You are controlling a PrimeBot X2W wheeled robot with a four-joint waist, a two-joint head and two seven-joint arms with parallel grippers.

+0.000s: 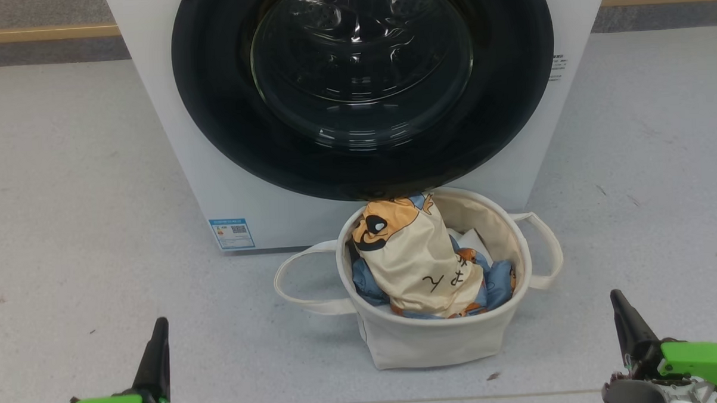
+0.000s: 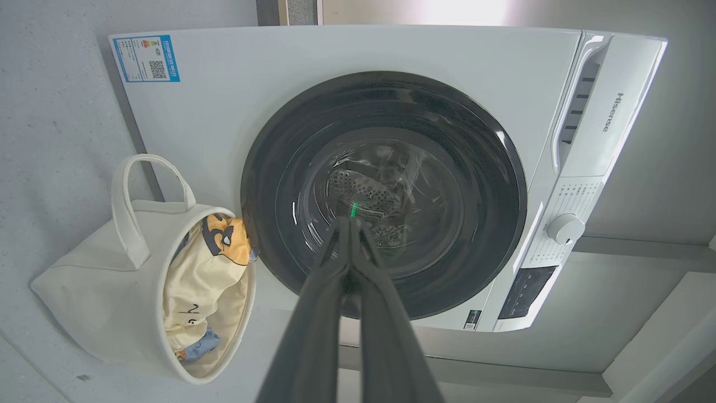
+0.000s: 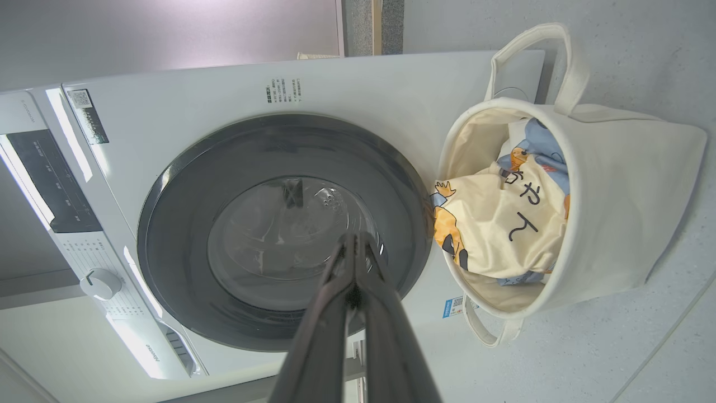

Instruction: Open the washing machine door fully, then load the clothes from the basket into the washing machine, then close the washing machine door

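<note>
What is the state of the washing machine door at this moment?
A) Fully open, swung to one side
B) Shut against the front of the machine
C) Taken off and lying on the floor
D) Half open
B: the washing machine door lies flush against the white front of the washing machine, with no gap at its black rim.

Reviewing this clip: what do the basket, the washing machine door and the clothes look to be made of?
The basket: off-white canvas-like fabric, matte, with creases and soft looped handles. The washing machine door: glossy black rim, probably plastic, around a clear bowl, seemingly glass, with sharp reflections. The clothes: soft printed cloth, likely cotton, crumpled.
</note>
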